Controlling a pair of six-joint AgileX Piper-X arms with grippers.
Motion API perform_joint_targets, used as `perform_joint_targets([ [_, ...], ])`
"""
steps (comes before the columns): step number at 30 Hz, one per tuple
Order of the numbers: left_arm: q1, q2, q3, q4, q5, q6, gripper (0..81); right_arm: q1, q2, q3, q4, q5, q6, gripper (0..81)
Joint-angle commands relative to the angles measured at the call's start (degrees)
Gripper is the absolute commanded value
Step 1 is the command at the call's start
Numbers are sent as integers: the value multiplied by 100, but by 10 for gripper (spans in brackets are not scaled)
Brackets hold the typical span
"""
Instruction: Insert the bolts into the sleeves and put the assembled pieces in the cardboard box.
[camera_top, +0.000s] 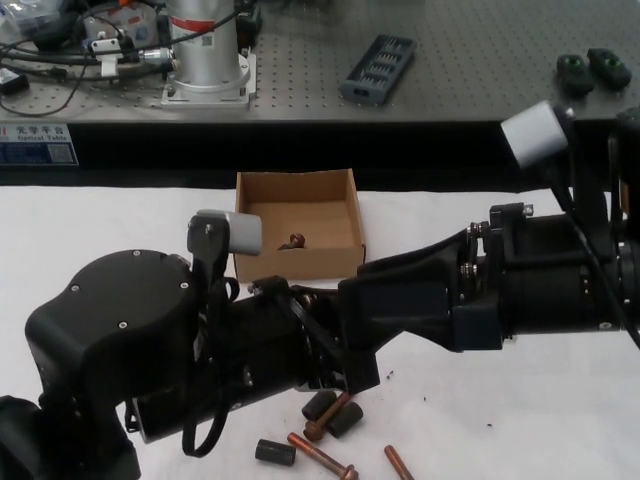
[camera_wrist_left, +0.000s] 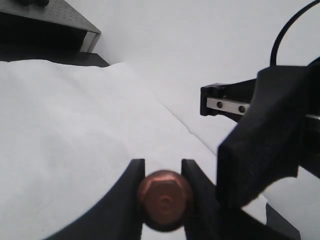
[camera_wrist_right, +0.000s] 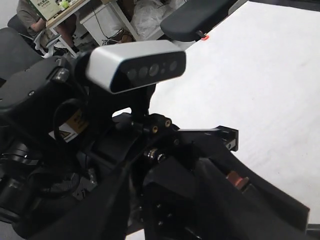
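Observation:
In the left wrist view my left gripper (camera_wrist_left: 162, 167) is shut on a copper bolt (camera_wrist_left: 164, 199), whose hex head faces the camera. My right gripper (camera_wrist_left: 265, 145) hangs close beside it, black and bulky; it holds nothing. In the high view both arms meet above the white sheet, in front of the cardboard box (camera_top: 310, 265). One copper-and-dark piece (camera_top: 295, 241) lies inside the box. Loose parts lie at the near edge: a black sleeve (camera_top: 275, 452), two more sleeves (camera_top: 338, 412) with a bolt (camera_top: 318, 428) between them, and two bolts (camera_top: 322, 455) (camera_top: 398, 462).
The white sheet (camera_top: 520, 420) leaves free room to the right and far left. Behind it runs a perforated metal bench with a metal post (camera_top: 205, 45), a black ribbed tray (camera_top: 378, 66) and two small black pieces (camera_top: 592, 68).

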Motion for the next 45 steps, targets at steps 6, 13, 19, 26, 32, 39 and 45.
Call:
perform_joint_targets([
  [6,57,-142,-221,-245,9,-65,59,9,75,147,1092,101,-168,316],
  [13,67,-142,-221,542,185,558,59,-513,75,147,1115,101,-384,316],
  [19,120,-142,-221,689,750,668,59,-1136,75,147,1148,-42,-552,316],
  [26,223,-142,-221,1419,1410,995,59,-1449,75,147,1152,-107,-609,316],
  [32,411,-142,-231,1595,1450,1383,59,-1449,75,147,1152,-117,-609,316],
  [39,804,-142,-600,3099,1330,1953,59,-1449,75,147,1276,-192,-609,316],
  [45,838,-128,-1571,4845,558,3188,59,-1449,75,147,1727,-155,-969,307],
])
